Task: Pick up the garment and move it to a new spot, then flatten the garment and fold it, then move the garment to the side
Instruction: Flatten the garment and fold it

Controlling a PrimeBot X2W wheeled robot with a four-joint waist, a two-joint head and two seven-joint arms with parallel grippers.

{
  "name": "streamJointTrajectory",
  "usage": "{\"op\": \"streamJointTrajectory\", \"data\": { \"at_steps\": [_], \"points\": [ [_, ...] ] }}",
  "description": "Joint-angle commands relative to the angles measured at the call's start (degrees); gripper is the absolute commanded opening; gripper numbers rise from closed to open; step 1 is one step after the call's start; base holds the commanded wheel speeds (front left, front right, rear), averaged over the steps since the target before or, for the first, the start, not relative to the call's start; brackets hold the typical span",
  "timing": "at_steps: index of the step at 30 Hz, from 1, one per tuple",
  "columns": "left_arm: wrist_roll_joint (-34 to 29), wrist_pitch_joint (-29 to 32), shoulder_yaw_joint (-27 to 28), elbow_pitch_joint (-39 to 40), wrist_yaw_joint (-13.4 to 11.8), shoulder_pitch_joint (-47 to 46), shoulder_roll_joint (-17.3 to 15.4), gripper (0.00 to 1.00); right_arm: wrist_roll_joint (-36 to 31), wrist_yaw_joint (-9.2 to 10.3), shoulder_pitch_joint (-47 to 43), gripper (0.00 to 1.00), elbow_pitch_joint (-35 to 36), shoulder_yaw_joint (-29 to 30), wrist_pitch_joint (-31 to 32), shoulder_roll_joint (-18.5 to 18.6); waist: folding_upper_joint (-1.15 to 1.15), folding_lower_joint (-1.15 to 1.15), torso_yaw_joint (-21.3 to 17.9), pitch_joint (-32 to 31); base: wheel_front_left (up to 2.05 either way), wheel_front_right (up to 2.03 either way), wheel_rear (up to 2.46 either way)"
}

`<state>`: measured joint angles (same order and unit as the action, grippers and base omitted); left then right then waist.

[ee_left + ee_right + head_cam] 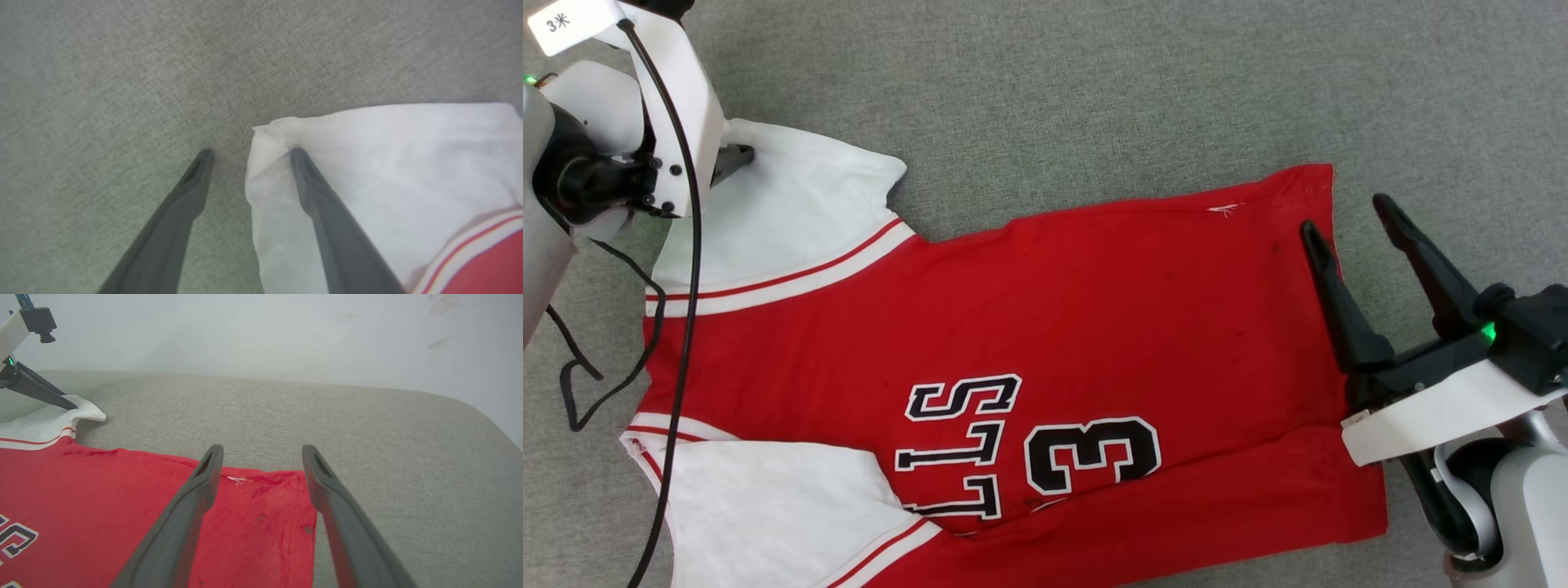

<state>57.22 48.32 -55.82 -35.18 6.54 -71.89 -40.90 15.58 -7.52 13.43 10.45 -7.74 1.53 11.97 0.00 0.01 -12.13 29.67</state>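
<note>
Soft red garment lies flat on nubby grey upholstery. Left gripper straddles its crumpled white sleeve edge, right gripper its hem; both spread, empty.

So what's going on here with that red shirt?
A two-armed robot is working on a red jersey that lies on a grey fabric surface and is partly folded. Its left claw is open at the corner of one white sleeve, with one finger on the cloth and the other on the grey surface. Its right claw is open too, straddling the far corner of the hem. Neither claw has gripped anything.
</note>
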Motion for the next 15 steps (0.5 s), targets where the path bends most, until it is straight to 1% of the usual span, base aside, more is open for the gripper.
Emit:
{"op": "streamJointTrajectory", "data": {
  "at_steps": [1, 4, 6, 7, 10, 12, 15],
  "points": [
    [0.07, 0.59, -1.57, -1.03, 0.24, 2.26, 0.34, 0.00, 0.21, 0.06, 0.96, 1.00, -0.29, 0.40, -0.37, -0.07, 0.00, -0.01, 0.04, -0.02, 0.00, 0.00, 0.00],
    [0.15, -0.31, -2.05, -1.28, 0.49, 3.12, 0.20, 0.00, 0.55, 0.07, 1.36, 1.00, -0.59, 0.94, -0.23, 0.09, 0.00, -0.01, 0.39, -0.64, 0.00, 0.00, 0.00],
    [0.28, -2.06, -1.64, -1.11, 0.57, 2.89, 0.53, 0.00, 0.56, 0.06, 1.77, 1.00, -0.54, 1.70, -0.13, 0.57, 0.00, -0.01, 0.90, -1.46, 0.00, 0.00, 0.00],
    [-0.48, -5.40, -1.47, -0.69, 0.73, 2.35, 1.14, 0.00, 0.34, 0.07, 2.66, 1.00, -0.53, 3.08, 0.80, 1.82, 0.00, -0.01, 1.90, -3.23, 0.00, 0.00, 0.00],
    [-1.29, -8.06, -2.19, 0.02, 0.82, 2.41, 1.97, 0.00, 0.53, 0.06, 4.67, 1.00, -0.28, 4.10, 2.59, 4.40, 0.00, -0.01, 3.19, -5.42, 0.00, 0.00, 0.00],
    [-1.43, -10.18, -2.32, 0.70, 0.78, 2.56, 2.94, 0.00, 1.77, 0.07, 6.18, 1.00, -0.76, 4.61, 4.47, 6.32, 0.00, -0.01, 4.10, -6.91, 0.00, 0.00, 0.00],
    [-1.72, -13.10, -2.64, 1.51, 0.83, 2.97, 4.01, 0.00, 3.19, 0.07, 8.79, 1.00, -2.37, 4.25, 8.95, 10.56, 0.00, -0.01, 5.49, -8.90, 0.00, 0.00, 0.00]
  ]
}}
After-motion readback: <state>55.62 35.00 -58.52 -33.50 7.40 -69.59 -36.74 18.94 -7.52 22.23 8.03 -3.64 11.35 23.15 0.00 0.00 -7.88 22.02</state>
